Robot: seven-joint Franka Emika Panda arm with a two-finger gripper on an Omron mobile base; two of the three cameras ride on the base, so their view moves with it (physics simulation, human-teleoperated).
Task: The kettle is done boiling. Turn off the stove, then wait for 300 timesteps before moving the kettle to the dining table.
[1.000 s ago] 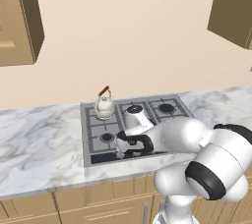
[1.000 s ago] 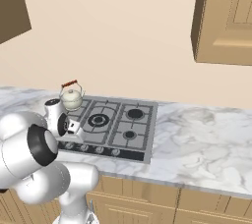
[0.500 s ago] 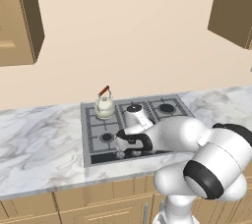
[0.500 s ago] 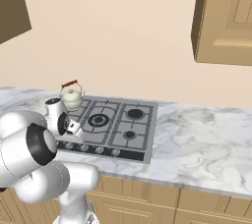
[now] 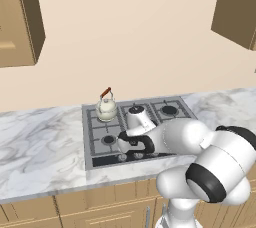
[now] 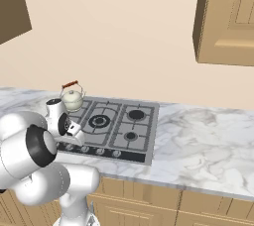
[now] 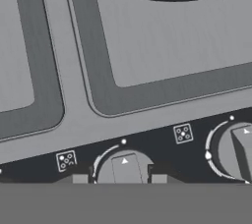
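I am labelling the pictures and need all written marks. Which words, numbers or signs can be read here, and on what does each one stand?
No words, brands or numbers can be read.
Stove knob panel, hand view: small square burner-dot sign by the right knob.
Second dot sign by the middle knob.
White triangle pointer on the middle knob.
Base views: knob markings too small to read.

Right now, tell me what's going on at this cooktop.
The robot arm has its pincer down at the front strip of the stove, with its two finger tips set on either side of one round knob, seemingly to turn the burner off. The pictures don't settle whether the tips press on the knob. The kettle sits untouched on the back-left burner, apart from the arm.
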